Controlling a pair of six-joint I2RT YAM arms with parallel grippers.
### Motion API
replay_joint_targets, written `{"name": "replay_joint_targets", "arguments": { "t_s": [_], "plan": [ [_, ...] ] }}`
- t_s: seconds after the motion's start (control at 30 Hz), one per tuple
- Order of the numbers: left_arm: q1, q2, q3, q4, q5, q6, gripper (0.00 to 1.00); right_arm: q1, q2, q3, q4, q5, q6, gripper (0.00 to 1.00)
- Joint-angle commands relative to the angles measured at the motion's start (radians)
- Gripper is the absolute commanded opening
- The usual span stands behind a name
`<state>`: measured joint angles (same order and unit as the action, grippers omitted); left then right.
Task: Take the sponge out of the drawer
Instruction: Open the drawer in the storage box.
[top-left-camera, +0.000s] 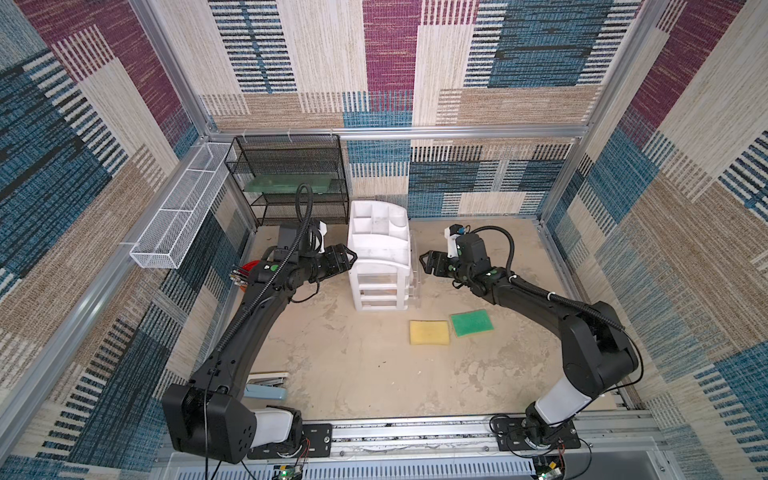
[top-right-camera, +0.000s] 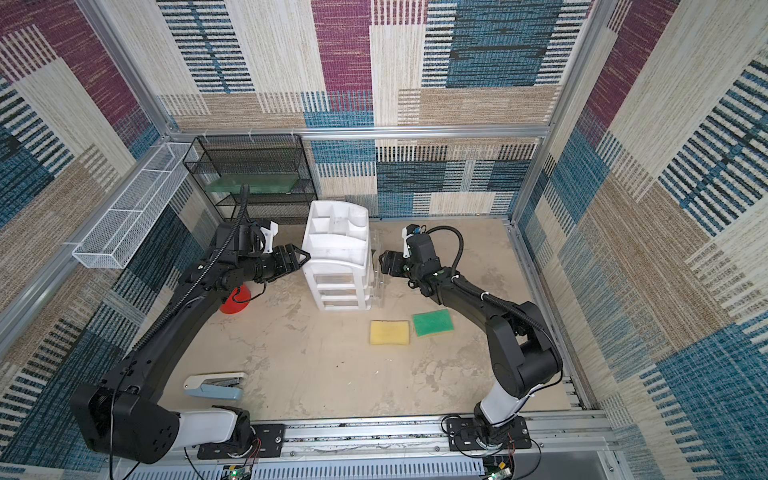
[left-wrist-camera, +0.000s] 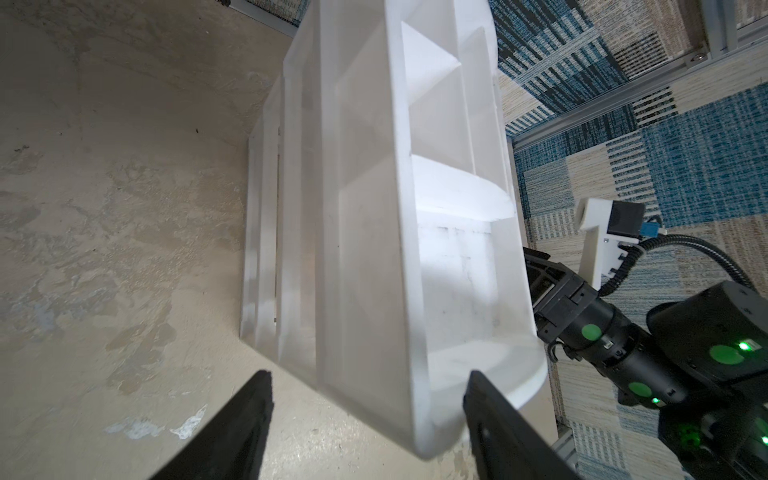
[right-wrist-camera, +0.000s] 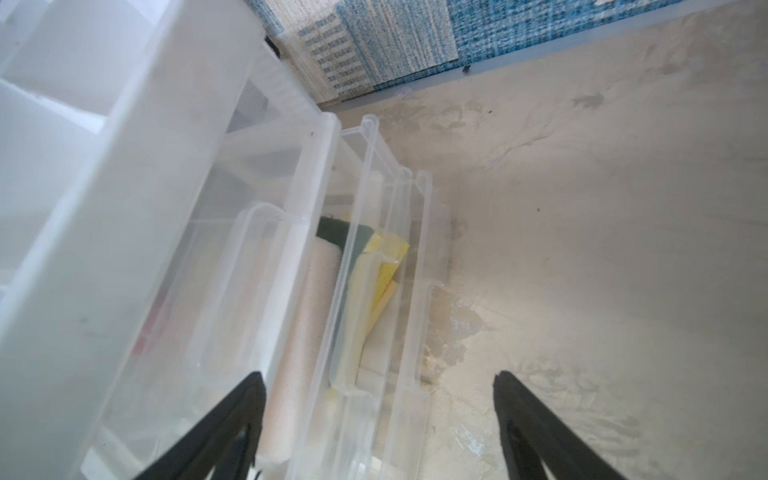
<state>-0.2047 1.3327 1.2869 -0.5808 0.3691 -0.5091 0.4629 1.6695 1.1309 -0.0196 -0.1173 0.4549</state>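
**Figure: bracing the chest and reaching for the sponge.** The drawer (top-left-camera: 380, 266), a white chest with a compartmented top, is standing mid-table (top-left-camera: 353, 374). Its clear drawers are jutting out in steps toward the right arm's side. The sponge (right-wrist-camera: 384, 257), yellow with a dark green face, is lying inside one of these part-open drawers, as the right wrist view is showing through the clear plastic. I cannot tell for certain which level it is in. A pale block (right-wrist-camera: 316, 299) is lying in the drawer next to it.

The left gripper (top-left-camera: 350, 257) is sitting against the chest's side opposite the drawers. Its fingers (left-wrist-camera: 245, 419) are spread with the tray-top corner between them and floor showing in the gap, so it is gripping nothing. The right gripper (top-left-camera: 424, 262) is hanging just beside the drawer fronts, its jaws likewise apart and empty. A yellow sponge (top-left-camera: 429, 332) and a green sponge (top-left-camera: 471, 323) are lying loose on the table near the chest.

Doing the step well, as I judge it:
- The left gripper should be steadying the light chest so it is not sliding.
- The right gripper should be drawing the sponge's drawer out further by its lip, since the opening looks narrow for the fingers.
- It should then be dipping in from above and pinching the sponge across its thin edge.
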Motion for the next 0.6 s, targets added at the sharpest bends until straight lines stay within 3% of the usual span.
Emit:
{"name": "replay_joint_targets", "arguments": {
  "t_s": [0.0,0.2,0.57],
  "plan": [
    [0.001,-0.009,-0.004,-0.013,-0.010,0.038,0.74,0.032,0.051,0.058,-0.030,0.060,-0.014,0.80],
    [-0.001,-0.026,-0.013,-0.008,-0.006,0.030,0.74,0.071,0.129,0.137,-0.105,0.210,0.008,0.72],
    [-0.001,-0.040,-0.026,-0.005,0.009,0.021,0.74,0.101,0.233,0.222,-0.184,0.305,0.019,0.46]
  ]
}}
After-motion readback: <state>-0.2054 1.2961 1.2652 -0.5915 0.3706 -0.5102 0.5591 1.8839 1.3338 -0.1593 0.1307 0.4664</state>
